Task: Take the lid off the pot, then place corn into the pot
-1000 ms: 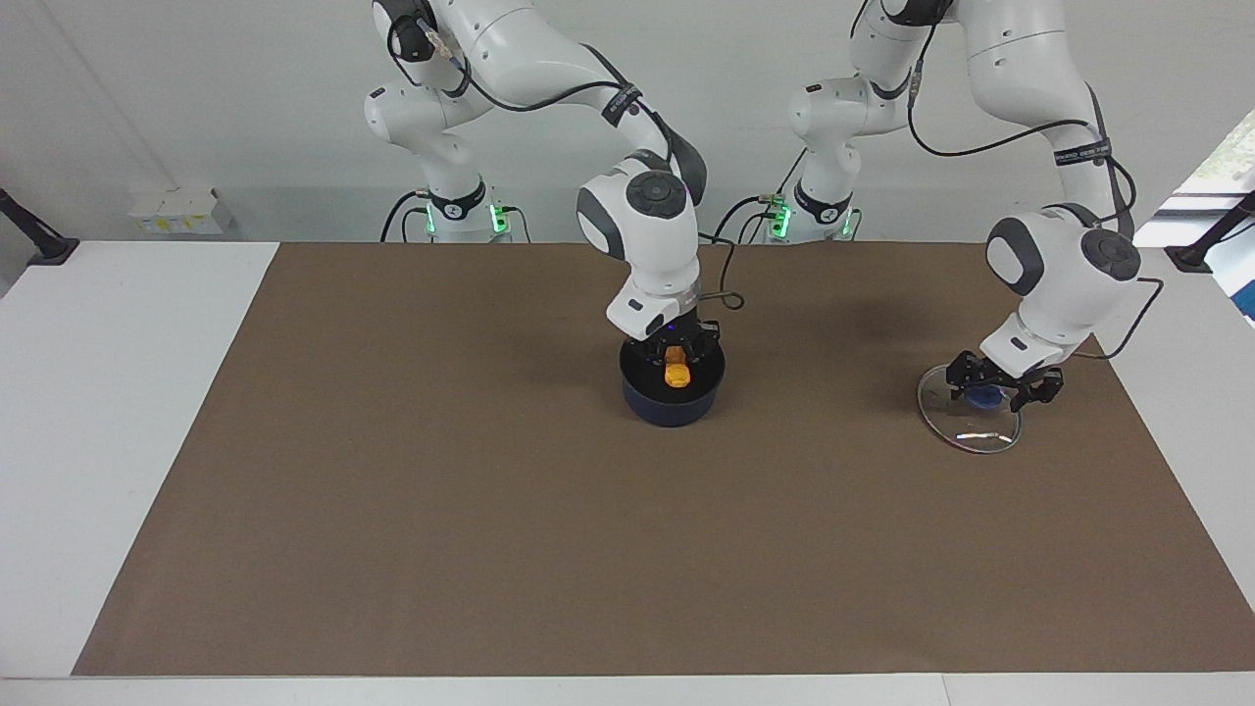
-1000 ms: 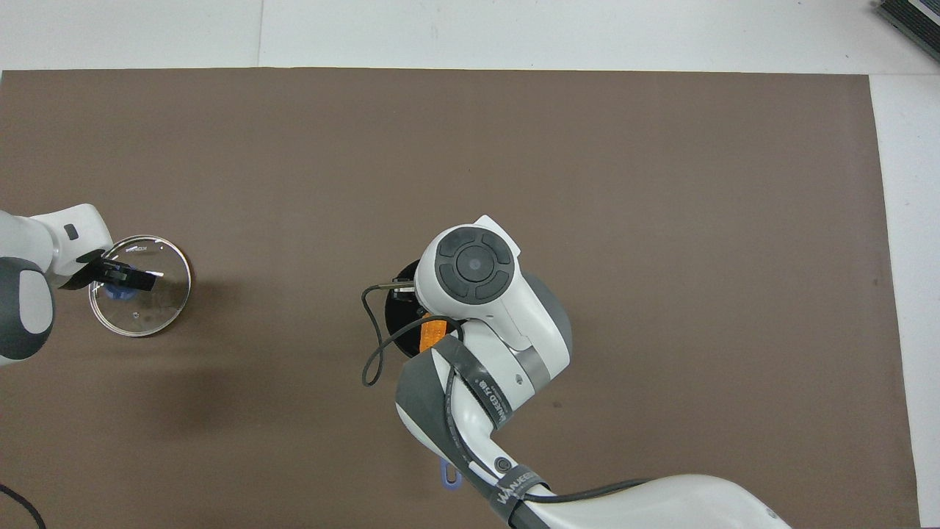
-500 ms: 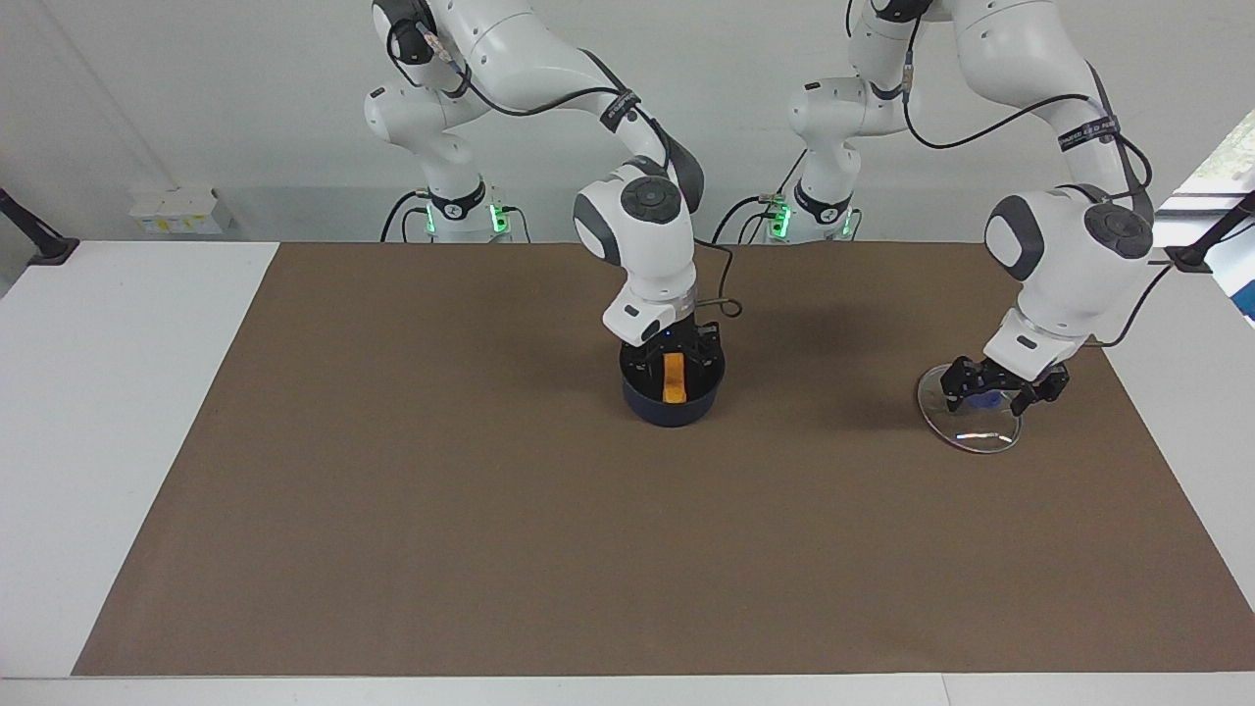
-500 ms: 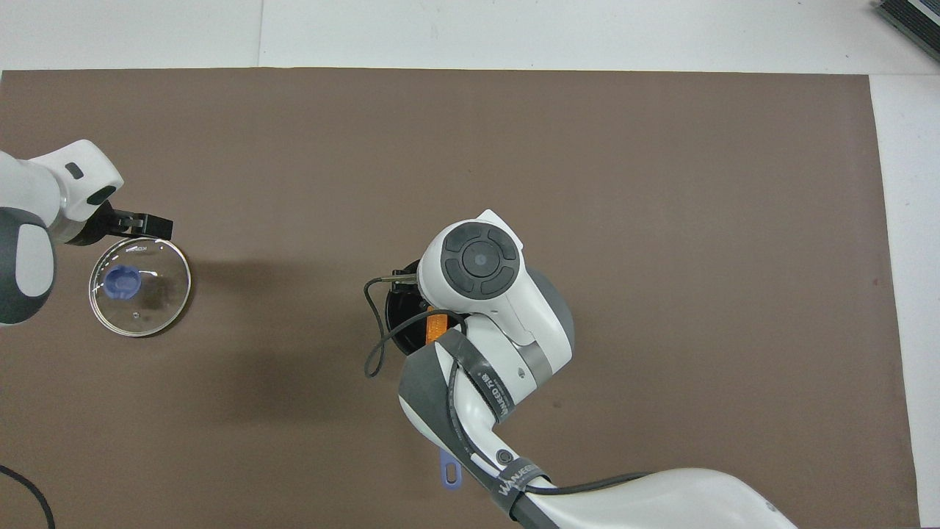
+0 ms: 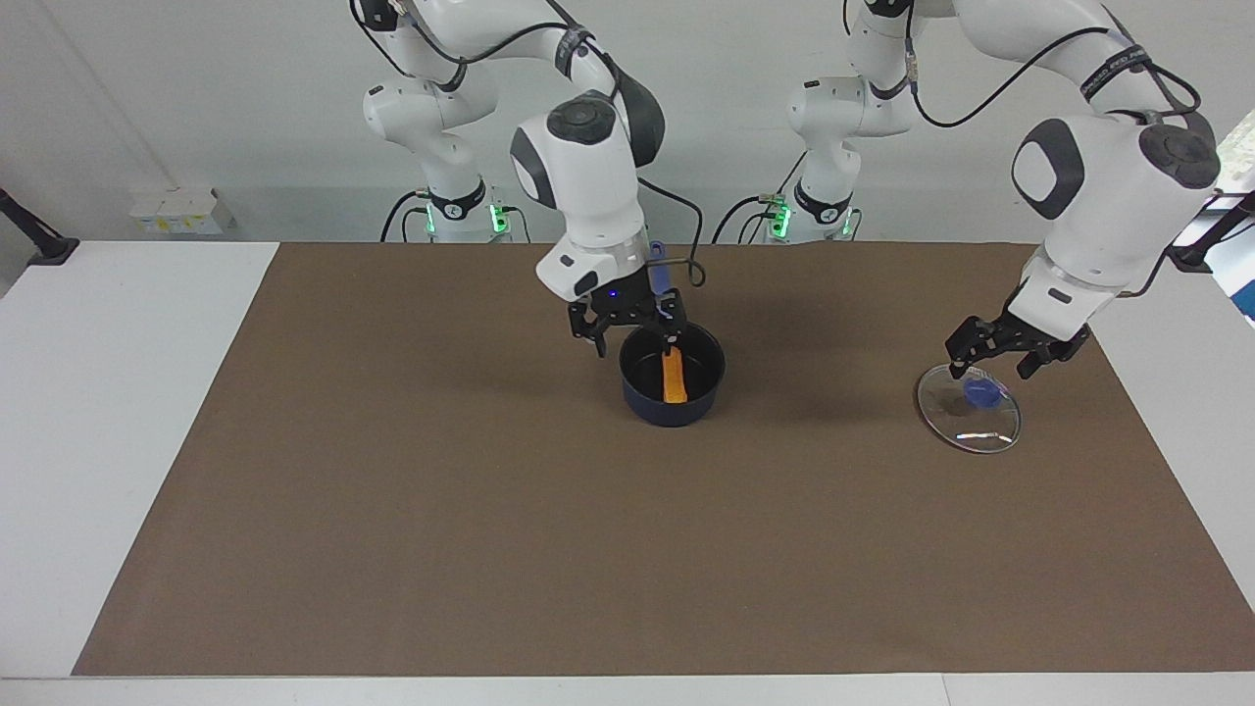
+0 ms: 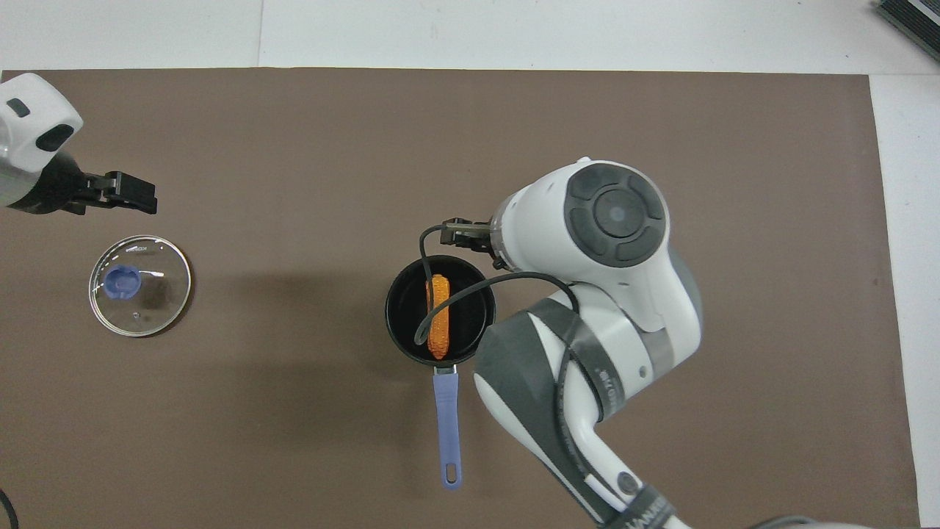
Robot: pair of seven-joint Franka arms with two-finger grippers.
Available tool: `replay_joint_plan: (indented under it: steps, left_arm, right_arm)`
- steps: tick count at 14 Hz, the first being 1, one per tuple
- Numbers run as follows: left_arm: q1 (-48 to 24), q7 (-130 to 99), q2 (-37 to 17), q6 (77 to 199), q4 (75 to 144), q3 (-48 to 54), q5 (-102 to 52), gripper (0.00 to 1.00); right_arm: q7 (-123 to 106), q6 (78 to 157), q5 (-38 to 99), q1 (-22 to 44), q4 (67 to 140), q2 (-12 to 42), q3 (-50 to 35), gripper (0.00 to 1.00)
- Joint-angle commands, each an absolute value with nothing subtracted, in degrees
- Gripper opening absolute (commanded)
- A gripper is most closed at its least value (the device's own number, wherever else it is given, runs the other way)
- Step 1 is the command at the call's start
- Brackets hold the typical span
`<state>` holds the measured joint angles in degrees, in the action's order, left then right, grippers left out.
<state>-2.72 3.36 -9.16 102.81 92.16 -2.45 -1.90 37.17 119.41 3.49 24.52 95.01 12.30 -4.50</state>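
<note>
The corn (image 5: 673,377) lay inside the pot (image 5: 673,400) mid-tabletop, task apparently done, so the right gripper (image 5: 630,327) hung above the rim, jaws spread and empty, while the left gripper (image 5: 1013,345), jaws spread, hung over the lid (image 5: 969,420) lying flat toward the left arm's end.

Bright, even overhead light; soft shadows; sharp focus throughout.

text: none legible | right arm strap (image 6: 650,507): white lettering, partly cut off, unreadable
</note>
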Motion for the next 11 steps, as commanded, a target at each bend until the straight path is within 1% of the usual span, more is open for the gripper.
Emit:
replay_joint_plan:
  steps: [1,2,3,5,7,9,11]
  left_arm:
    - [-2.81,2.72,-8.62,94.25,86.5,-3.16,-2.64,1.0]
    - [-2.73,2.72,-7.4,92.22,86.22,-3.08,-2.38,1.0]
    - [-2.64,2.99,-4.86,90.89,87.35,-2.99,-2.37,1.0]
    - [-2.72,3.16,-1.51,90.7,91.3,-3.16,-2.02,1.0]
    - [-2.72,3.34,-1.06,90.09,91.41,-3.08,-1.93,1.0]
    - [-2.81,3.43,-0.79,89.83,90.62,-3.16,-1.93,1.0]
    - [-2.55,3.69,-1.23,86.07,87.91,-3.08,-1.76,1.0]
  right_arm:
    - [36.22,118.4,3.25,20.14,99.57,6.35,-5.1,1.0]
    - [34.21,116.91,3.25,18.39,100.02,4.59,-5.1,1.0]
    - [32.54,115.07,3.25,16.72,100.02,3.18,-5.1,1.0]
    - [30.16,111.9,3.25,12.94,100.02,0.36,-5.1,1.0]
    - [27.0,108.82,3.25,9.16,99.84,-2.01,-5.1,1.0]
    - [23.83,106.54,3.25,6.43,98.97,-2.63,-4.92,1.0]
    - [21.63,103.46,3.16,5.02,97.39,-2.55,-4.4,1.0]
